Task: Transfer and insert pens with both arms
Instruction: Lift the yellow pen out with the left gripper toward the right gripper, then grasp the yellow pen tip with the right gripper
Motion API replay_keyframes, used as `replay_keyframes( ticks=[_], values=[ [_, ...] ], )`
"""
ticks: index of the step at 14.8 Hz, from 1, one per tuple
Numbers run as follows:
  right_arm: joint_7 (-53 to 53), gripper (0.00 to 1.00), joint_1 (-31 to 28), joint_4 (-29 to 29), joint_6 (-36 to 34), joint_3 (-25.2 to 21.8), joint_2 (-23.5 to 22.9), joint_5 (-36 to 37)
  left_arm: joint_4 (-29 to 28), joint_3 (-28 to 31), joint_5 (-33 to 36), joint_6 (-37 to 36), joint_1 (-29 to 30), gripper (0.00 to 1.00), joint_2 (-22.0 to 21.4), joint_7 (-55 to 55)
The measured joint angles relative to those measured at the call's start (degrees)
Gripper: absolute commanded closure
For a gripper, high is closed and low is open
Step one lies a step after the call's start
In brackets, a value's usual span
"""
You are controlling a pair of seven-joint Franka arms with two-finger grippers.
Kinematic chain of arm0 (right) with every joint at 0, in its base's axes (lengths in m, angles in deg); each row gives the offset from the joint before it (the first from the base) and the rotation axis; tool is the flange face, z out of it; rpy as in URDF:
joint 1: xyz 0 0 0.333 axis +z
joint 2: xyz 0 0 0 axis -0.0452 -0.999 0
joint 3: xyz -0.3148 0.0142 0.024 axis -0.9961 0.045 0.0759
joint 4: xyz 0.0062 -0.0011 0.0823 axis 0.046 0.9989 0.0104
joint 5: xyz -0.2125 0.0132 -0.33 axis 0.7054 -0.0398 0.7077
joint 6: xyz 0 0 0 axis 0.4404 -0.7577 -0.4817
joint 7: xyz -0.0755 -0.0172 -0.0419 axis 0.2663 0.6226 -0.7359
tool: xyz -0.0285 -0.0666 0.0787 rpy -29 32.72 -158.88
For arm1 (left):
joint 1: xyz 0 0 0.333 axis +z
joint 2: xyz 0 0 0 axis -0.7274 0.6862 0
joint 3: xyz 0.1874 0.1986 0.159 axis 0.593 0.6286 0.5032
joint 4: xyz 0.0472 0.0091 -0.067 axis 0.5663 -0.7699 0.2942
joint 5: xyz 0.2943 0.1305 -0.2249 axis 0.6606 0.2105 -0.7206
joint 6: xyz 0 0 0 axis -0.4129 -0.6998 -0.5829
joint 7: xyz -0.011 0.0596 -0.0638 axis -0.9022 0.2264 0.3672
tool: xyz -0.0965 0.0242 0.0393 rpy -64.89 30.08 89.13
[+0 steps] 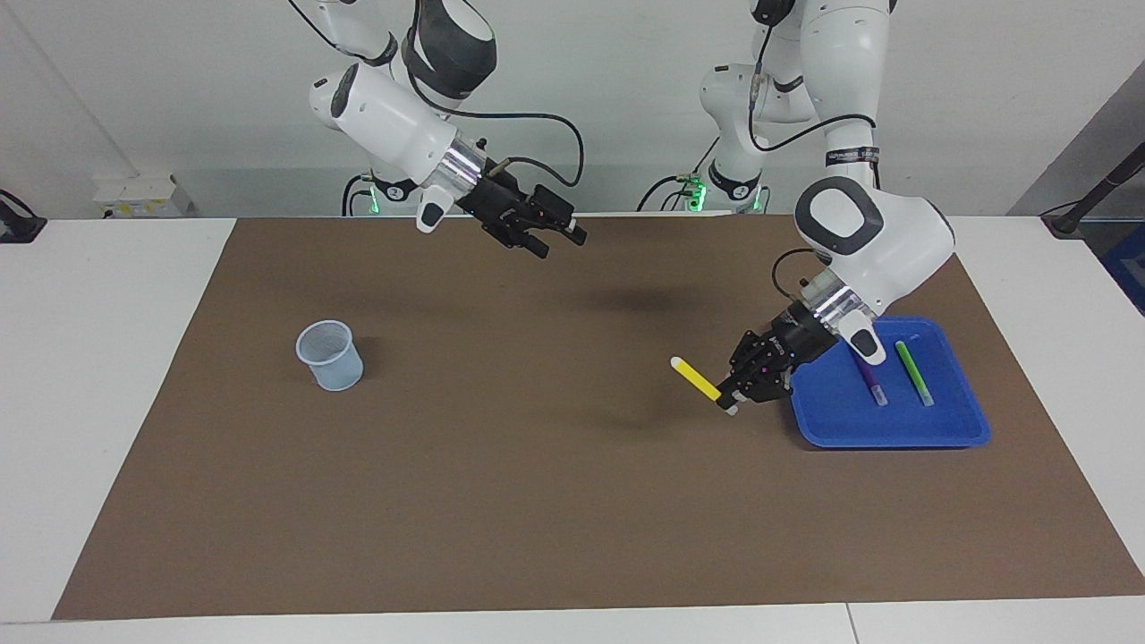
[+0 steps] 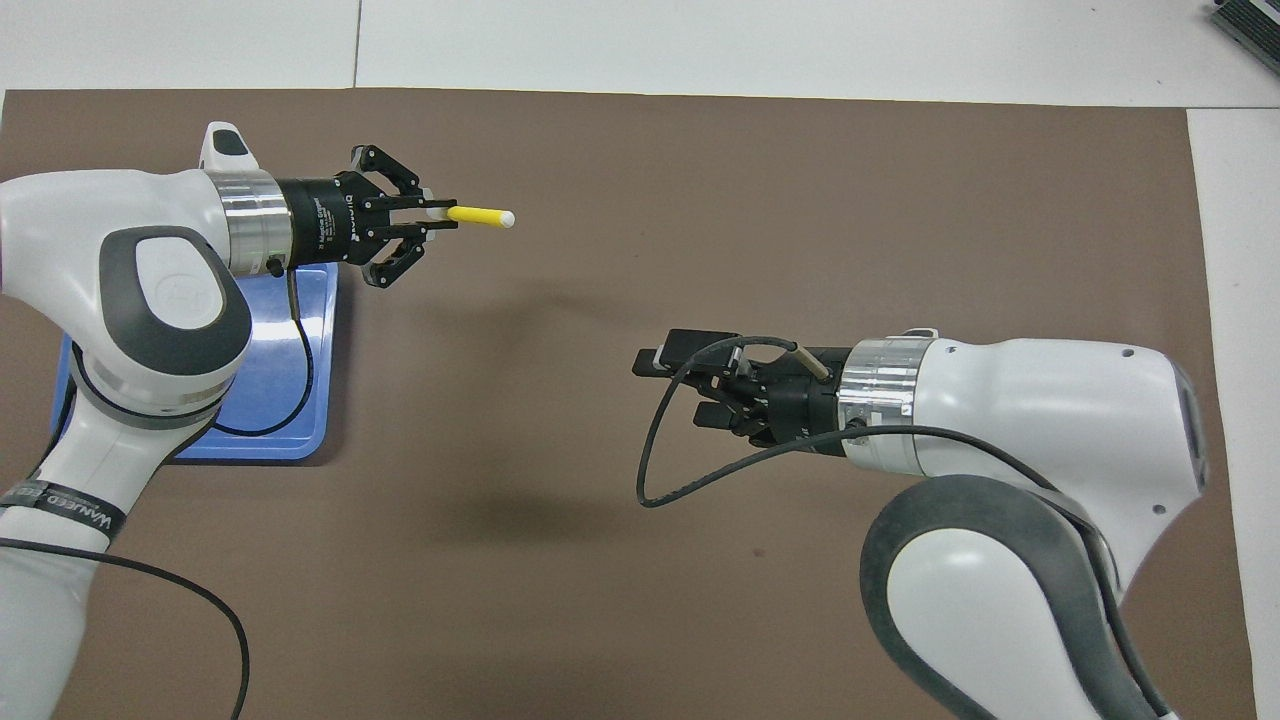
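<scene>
A matte brown mat [image 1: 537,501] covers the white table [image 1: 98,376]. Toward the left arm's end lies a shallow blue plastic tray [image 1: 894,429] with rounded corners; in it rest the purple pen [image 1: 869,380] and the green pen [image 1: 914,372], slim sticks lying side by side and apart. Only the facing view shows these two; overhead the left arm hides them. Well away from the tray, toward the right arm's end, stands a pale blue mesh cup [image 1: 330,355], seen in the facing view alone.

The left gripper [image 1: 729,399] hangs just beside the tray over bare mat, forearm sloping down, fingertips clamped on the whitish end of the yellow pen [image 1: 697,378], which juts out away from the tray. The right gripper [image 1: 556,237] hovers over the mat's middle, pointing toward the tray, jaws spread wide with nothing between them.
</scene>
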Motion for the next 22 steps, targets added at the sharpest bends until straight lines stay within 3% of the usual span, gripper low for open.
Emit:
replay_keyframes(
  ticks=[9,13,22],
  values=[
    [-0.8,0.01,0.0,0.0,0.1,-0.1,0.0,0.0,-2.8,-0.4,-9.9,1.2,-4.7,1.0,-2.0,5.2],
    [-0.8,0.01,0.0,-0.6,1.4,-0.1,-0.7,0.0,-4.7,-0.4,-11.1,1.2,-5.2,1.0,-3.4,6.9],
    [-0.8,0.05,1.6,-7.3,7.5,0.4,-8.5,0.0,-7.3,-0.5,-12.9,5.7,-8.8,1.0,-4.2,7.5]
  ],
)
